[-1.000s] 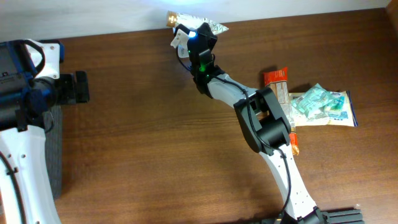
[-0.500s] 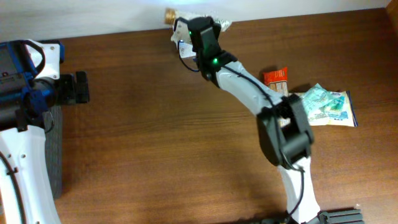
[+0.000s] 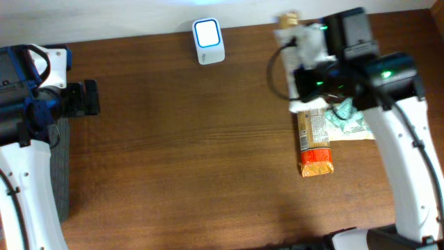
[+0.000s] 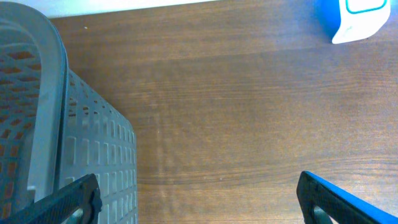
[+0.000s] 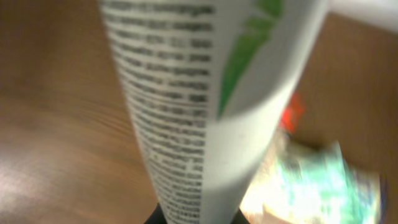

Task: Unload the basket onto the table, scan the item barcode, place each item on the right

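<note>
The white packet, held at the scanner by the far edge of the counter half a second ago, has been swung off toward the far right corner; the scanner is left uncovered; the pass is judged made, with setting down next. The right tool is clamped on the packet; the left tool is spread wide, empty, at the left edge. Counted: one scanner; one held packet; three lying beneath it, an orange-ended bar, a green packet and a white-and-blue packet under the green one; one grey basket.
</note>
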Motion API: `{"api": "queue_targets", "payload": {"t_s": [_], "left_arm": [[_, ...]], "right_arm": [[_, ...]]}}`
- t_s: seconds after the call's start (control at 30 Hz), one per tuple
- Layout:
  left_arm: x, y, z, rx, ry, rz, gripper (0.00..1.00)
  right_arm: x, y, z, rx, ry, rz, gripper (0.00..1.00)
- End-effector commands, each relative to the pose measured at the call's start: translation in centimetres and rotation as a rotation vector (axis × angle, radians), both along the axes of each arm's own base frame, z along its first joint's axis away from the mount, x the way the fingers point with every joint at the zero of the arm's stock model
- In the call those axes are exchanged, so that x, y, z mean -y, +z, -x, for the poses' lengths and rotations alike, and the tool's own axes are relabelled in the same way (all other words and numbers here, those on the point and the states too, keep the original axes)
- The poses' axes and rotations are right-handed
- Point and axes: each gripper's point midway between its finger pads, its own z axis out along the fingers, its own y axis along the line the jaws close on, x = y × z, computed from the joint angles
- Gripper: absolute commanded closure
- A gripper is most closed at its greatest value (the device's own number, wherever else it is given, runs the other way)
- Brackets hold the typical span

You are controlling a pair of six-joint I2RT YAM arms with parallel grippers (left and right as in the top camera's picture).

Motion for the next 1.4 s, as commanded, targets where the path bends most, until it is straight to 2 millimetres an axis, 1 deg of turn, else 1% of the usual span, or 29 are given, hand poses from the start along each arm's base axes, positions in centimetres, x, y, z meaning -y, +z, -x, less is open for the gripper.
{"api": "queue_targets", "payload": {"t_s": [0.0,0.03,0.07,0.13,0.17,0.23,0.27,0.3,0.37,0.4,0.43,0.47,0.53,0.57,0.63,0.67,0.7,0.77,0.83,0.87,0.97,1.03,1.07,1.1,1.2,1.3,1.37], "left_arm": [[0.1,0.5,0.2,0.014,-0.012,-0.005,0.01],[0.1,0.5,0.2,0.014,-0.012,-0.005,0.01],[0.1,0.5,0.2,0.014,-0.012,-0.005,0.01],[0.1,0.5,0.2,0.014,-0.012,-0.005,0.01],[0.1,0.5,0.2,0.014,-0.012,-0.005,0.01],[0.1,0.5,0.2,0.014,-0.012,-0.005,0.01],[0.1,0.5,0.2,0.014,-0.012,-0.005,0.01],[0.1,0.5,0.2,0.014,-0.012,-0.005,0.01],[0.1,0.5,0.2,0.014,-0.012,-0.005,0.01],[0.1,0.5,0.2,0.014,-0.012,-0.005,0.01],[0.1,0.5,0.2,0.014,-0.012,-0.005,0.01],[0.1,0.5,0.2,0.014,-0.012,-0.005,0.01],[0.1,0.5,0.2,0.014,-0.012,-0.005,0.01],[0.1,0.5,0.2,0.014,-0.012,-0.005,0.01],[0.1,0.5,0.2,0.014,-0.012,-0.005,0.01],[0.1,0.5,0.2,0.014,-0.012,-0.005,0.01],[0.1,0.5,0.2,0.014,-0.012,-0.005,0.01],[0.1,0.5,0.2,0.014,-0.012,-0.005,0.01],[0.1,0.5,0.2,0.014,-0.012,-0.005,0.01],[0.1,0.5,0.2,0.014,-0.012,-0.005,0.01],[0.1,0.5,0.2,0.014,-0.012,-0.005,0.01],[0.1,0.5,0.2,0.014,-0.012,-0.005,0.01],[0.1,0.5,0.2,0.014,-0.012,-0.005,0.01],[0.1,0.5,0.2,0.014,-0.012,-0.005,0.01],[0.1,0.5,0.2,0.014,-0.012,-0.005,0.01],[0.1,0.5,0.2,0.014,-0.012,-0.005,0.01],[0.1,0.5,0.2,0.014,-0.012,-0.005,0.01]], "right_arm": [[7.6,-4.5,0.4,-0.171,-0.36,-0.006,0.96],[9.4,-7.0,0.7,-0.25,-0.41,-0.001,0.96],[10.6,-9.1,0.9,-0.31,-0.439,0.003,0.96],[12.5,-14.2,1.4,-0.451,-0.492,0.001,0.96],[13.0,-18.2,1.6,-0.55,-0.507,-0.014,0.96],[12.9,-20.5,1.3,-0.599,-0.504,-0.02,0.95],[12.8,-20.9,1.1,-0.604,-0.5,-0.032,0.87],[12.4,-21.0,0.5,-0.589,-0.492,-0.058,0.77],[11.9,-19.0,-0.5,-0.532,-0.454,-0.089,0.62],[11.8,-17.0,-0.7,-0.497,-0.44,-0.091,0.55],[11.6,-15.3,-0.7,-0.473,-0.417,-0.094,0.46],[11.0,-10.7,-0.6,-0.395,-0.373,-0.111,0.35],[10.2,-6.0,0.0,-0.302,-0.333,-0.124,0.25],[9.5,-2.3,0.9,-0.217,-0.315,-0.119,0.24],[7.5,3.8,3.2,-0.061,-0.26,-0.113,0.23],[6.0,6.9,4.9,0.032,-0.221,-0.118,0.01],[4.3,9.5,6.7,0.12,-0.165,-0.129,0.01],[2.4,12.1,10.1,0.222,-0.087,-0.14,0.01],[1.7,14.0,12.8,0.302,-0.051,-0.15,0.01],[1.8,14.5,13.7,0.326,-0.05,-0.151,0.01],[2.1,15.3,17.3,0.376,-0.051,-0.151,0.01],[2.2,15.2,18.7,0.379,-0.052,-0.15,0.01],[2.4,15.0,19.1,0.376,-0.058,-0.14,0.01],[3.3,15.0,19.2,0.388,-0.097,-0.106,0.01],[5.2,14.6,18.6,0.443,-0.177,-0.035,0.01],[5.8,15.2,17.4,0.617,-0.163,0.006,0.01],[6.5,14.1,16.3,0.729,-0.195,0.016,0.01]]}}
